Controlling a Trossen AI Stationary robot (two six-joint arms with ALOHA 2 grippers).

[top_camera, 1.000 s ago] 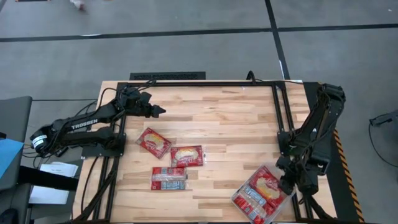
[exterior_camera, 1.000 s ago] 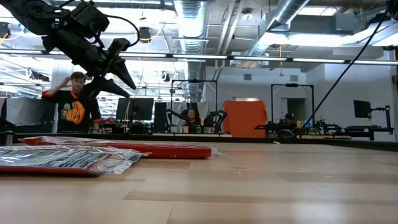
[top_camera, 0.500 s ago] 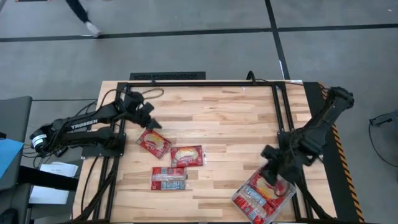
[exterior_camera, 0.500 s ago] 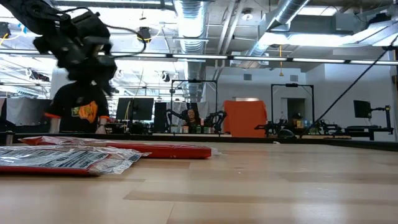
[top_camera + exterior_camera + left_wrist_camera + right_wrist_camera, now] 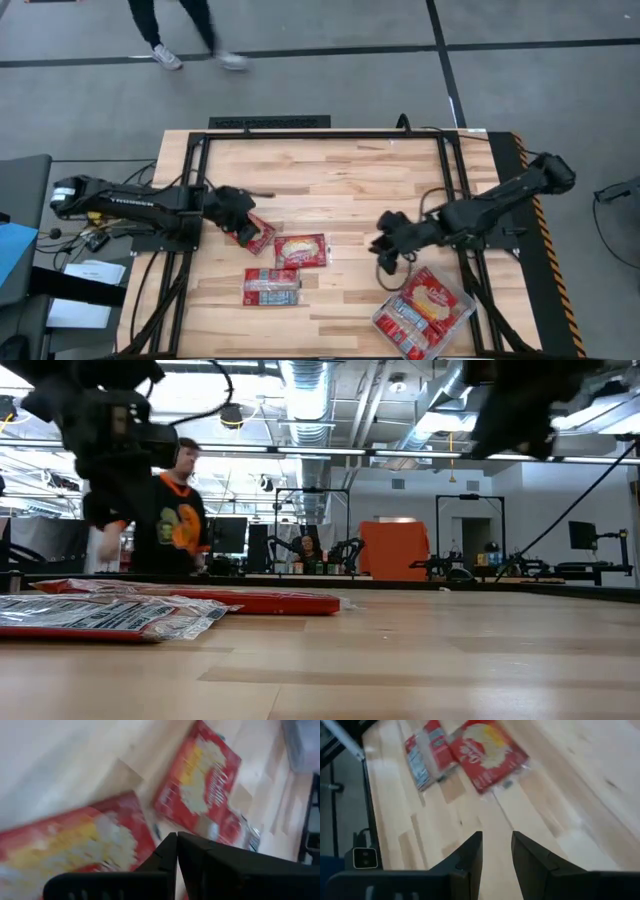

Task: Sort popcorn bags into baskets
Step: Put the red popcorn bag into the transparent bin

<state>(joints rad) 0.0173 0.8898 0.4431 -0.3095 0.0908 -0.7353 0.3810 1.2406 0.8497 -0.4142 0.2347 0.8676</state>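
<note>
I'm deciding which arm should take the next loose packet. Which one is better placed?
Left, probably. The left gripper is already down over the nearest popcorn bag, fingers together. The right gripper, slightly open, hangs over bare wood between the loose bags and the tray.

Overhead, table-level, two wrist views

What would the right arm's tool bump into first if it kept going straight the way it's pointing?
Probably the middle popcorn bag. The right tool points across bare table toward the loose bags, and its wrist view shows that bag ahead with wood between. Its height above the table is unclear.
</note>
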